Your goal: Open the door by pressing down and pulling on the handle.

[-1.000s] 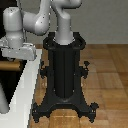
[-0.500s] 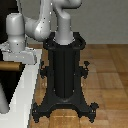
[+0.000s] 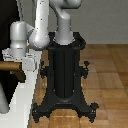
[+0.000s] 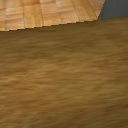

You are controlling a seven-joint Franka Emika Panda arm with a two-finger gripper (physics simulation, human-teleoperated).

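The door (image 3: 3,87) is a dark panel at the exterior view's left edge, mostly cut off. Its brass-brown handle (image 3: 9,66) sticks out toward the exterior view's right. My gripper (image 3: 21,66) hangs from the grey-white wrist right at the handle's free end, its hand body over the bar. The fingers are too small and hidden to tell open from shut. In the wrist view a blurred brown surface, the handle (image 4: 64,80) seen very close, fills most of the picture.
The black ribbed robot pedestal (image 3: 64,70) with splayed feet stands in the middle on a wooden floor (image 3: 107,75). A white slab (image 3: 19,102) rises beside the door below the handle. The wrist view shows floor planks (image 4: 45,12) beyond the handle.
The wrist and hand have come down toward the handle's end. The handle has begun to turn; the door has not visibly moved.
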